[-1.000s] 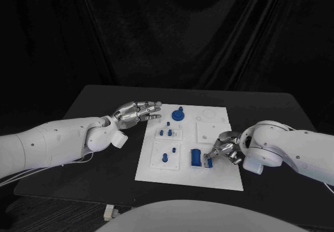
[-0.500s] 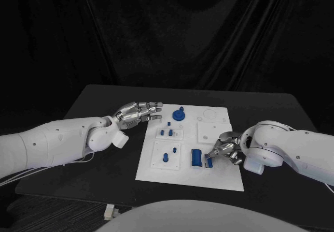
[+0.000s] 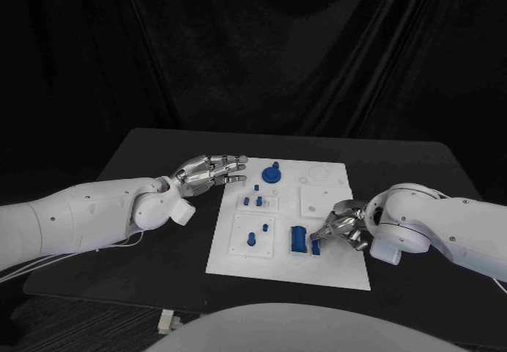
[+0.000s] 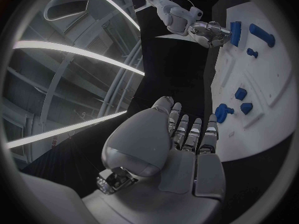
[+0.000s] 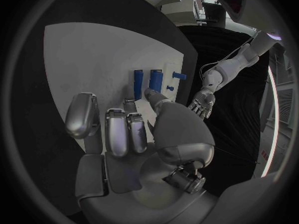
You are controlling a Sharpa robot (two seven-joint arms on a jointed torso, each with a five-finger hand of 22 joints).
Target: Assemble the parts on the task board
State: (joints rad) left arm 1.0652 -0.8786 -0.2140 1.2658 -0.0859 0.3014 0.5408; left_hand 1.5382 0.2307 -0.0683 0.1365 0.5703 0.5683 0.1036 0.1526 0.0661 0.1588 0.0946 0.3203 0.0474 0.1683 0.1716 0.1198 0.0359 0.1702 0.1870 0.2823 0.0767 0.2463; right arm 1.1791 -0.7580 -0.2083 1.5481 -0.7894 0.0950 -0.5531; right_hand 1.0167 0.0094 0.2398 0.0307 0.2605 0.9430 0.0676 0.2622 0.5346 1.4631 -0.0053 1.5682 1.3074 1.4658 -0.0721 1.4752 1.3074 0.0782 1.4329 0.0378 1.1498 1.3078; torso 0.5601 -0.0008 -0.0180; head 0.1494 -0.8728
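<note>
Right hand (image 3: 344,227) touches a blue part (image 3: 317,246); left hand (image 3: 209,172) hovers, fingers spread, empty.

You get dim light, a black backdrop, the white task board (image 3: 287,220) brightest; wrist views bend hard at their rims

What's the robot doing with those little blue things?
It is putting small blue parts together on the white task board on the black table. Its right hand is down at the board's right side, its fingers right by a narrow blue piece that sits next to a wider blue block; whether it is actually gripping the piece is hard to tell. Its left hand hovers open by the board's far left corner, holding nothing. A round blue part and some blue pegs sit on the board.
</note>
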